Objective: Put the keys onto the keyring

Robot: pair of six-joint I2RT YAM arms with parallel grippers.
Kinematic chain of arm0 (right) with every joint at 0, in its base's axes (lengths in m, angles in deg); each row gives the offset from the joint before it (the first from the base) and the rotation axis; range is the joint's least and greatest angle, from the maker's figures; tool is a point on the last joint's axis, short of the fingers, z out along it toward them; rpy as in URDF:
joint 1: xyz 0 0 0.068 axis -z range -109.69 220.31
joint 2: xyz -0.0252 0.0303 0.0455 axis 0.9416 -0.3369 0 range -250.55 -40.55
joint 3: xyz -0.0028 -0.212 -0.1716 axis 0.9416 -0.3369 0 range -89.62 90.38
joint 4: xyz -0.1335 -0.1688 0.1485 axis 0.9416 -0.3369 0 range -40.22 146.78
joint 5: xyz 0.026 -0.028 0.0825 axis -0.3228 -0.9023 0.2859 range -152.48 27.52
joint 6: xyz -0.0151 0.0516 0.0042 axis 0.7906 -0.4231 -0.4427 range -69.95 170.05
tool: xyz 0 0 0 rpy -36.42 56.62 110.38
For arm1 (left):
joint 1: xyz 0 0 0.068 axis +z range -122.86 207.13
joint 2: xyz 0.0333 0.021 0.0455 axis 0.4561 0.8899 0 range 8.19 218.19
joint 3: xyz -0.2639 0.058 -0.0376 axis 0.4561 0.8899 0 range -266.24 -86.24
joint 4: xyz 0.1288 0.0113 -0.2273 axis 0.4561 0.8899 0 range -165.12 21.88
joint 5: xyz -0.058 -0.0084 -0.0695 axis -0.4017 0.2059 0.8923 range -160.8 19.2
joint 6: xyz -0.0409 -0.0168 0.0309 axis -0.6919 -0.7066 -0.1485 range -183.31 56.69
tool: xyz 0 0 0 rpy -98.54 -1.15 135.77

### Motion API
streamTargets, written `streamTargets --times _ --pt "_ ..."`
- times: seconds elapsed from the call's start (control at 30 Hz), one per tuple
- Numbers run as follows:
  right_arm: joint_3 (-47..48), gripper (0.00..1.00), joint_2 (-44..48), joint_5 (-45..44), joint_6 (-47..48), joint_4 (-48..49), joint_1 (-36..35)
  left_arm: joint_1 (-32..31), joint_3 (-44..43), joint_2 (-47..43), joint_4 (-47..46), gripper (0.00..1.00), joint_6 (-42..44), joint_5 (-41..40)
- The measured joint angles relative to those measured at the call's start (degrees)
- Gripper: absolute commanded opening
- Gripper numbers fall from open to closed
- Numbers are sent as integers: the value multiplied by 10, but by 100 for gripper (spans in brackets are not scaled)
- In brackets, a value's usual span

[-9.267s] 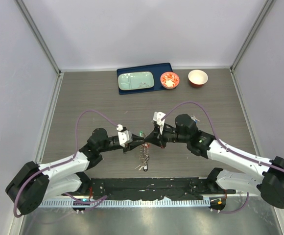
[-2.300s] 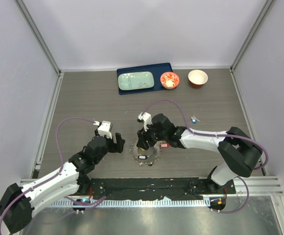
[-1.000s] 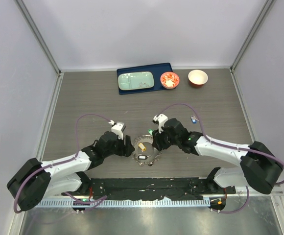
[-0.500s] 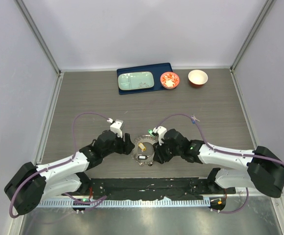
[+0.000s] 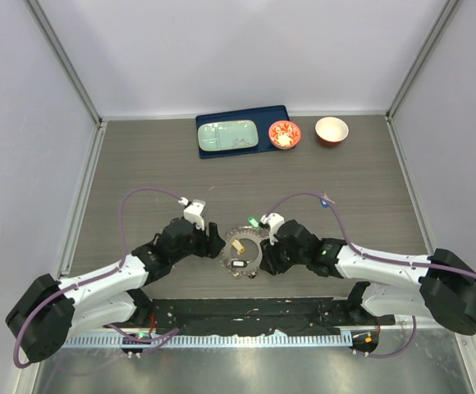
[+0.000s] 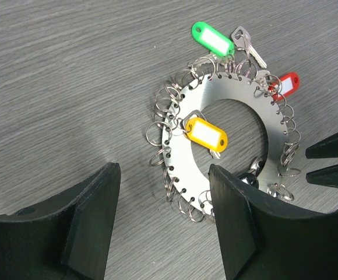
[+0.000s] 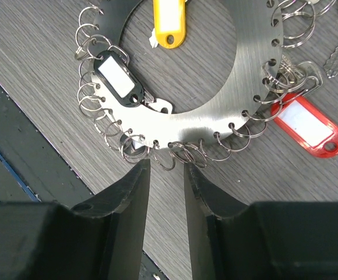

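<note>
With my left pincer (image 6: 164,172) wide open and my right pincer (image 7: 166,166) narrowly parted, empty, I judge pinching the keyring (image 7: 212,125) rim just ahead comes next.

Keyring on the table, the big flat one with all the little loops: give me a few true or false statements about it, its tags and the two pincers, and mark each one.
1. The large flat silver-grey metal keyring lies flat on the wooden table. True.
2. The left pincer is shut on the yellow plastic key tag. False: its fingers stand wide apart and hold nothing, and the tag lies across the ring's inner edge.
3. The red plastic key tag lies inside the ring's central hole. False: it lies outside the rim.
4. A black plastic key tag with a white label rests on the ring. True.
5. The right pincer hovers by the rim with a narrow gap between its fingers. True.
</note>
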Motion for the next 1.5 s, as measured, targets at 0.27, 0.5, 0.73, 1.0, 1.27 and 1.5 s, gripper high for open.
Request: streamTargets --times 0.27,0.5,0.73,1.0,1.27,1.5 --pt "-4 36 -17 10 0 9 -4 0 -4 1 0 66 6 0" --pt "-4 36 -35 12 0 18 -10 0 -4 5 0 66 8 0" --pt "-4 31 -48 11 0 23 -10 0 -4 5 0 66 8 0" --pt "-5 10 -54 9 2 24 -10 0 -4 0 0 66 9 0" --pt "-3 1 -49 8 18 23 -11 0 -4 -38 7 66 28 0" --pt "56 1 -38 -7 92 -25 -11 0 2 -122 8 66 72 -7"
